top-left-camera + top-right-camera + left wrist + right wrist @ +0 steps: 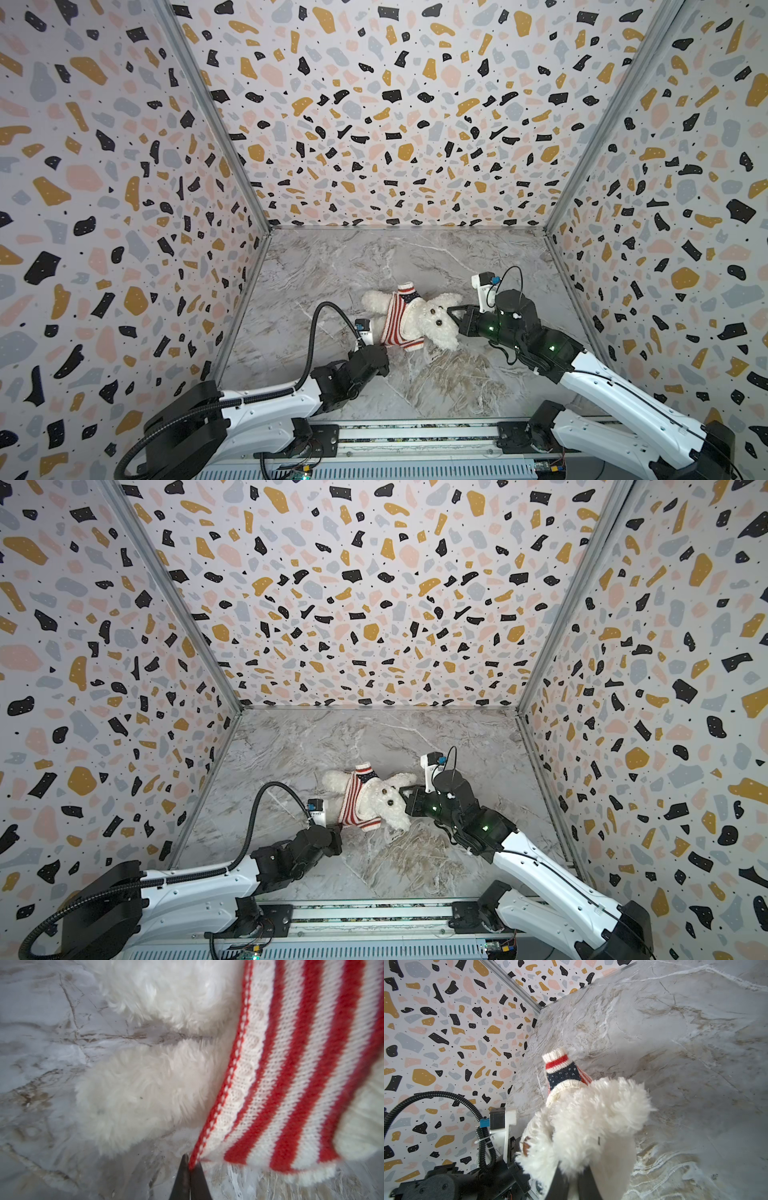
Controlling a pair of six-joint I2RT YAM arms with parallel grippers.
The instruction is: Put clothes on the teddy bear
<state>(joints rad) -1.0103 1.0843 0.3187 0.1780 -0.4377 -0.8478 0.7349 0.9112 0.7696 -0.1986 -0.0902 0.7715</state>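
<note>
**Tugging the sweater down over the bear**

The bear (432,322) is between the two arms, with its head held up off the table by the right arm and its legs toward the left. The sweater (397,322) is already round its trunk, with the head out through the collar. One sleeve (559,1064) pokes up at the bear's far shoulder; whether a paw fills it cannot be told.

At the bear's leg end, the left gripper (189,1162) has its jaws pressed together on the corner of the hem (218,1095), pinching the knit just beside a furry leg (135,1095). At the bear's head, the right gripper (455,319) is clamped on a tuft of white fur.

This looks like the seating step: one arm anchors the head while the other draws the hem toward the legs. The next move seems to call for a short, low pull on the hem away from the bear's head, with the right grip firm so the bear does not slide along. The pinch is small and the knit stretchy, so it could slip. After that, the sleeves want checking.
</note>
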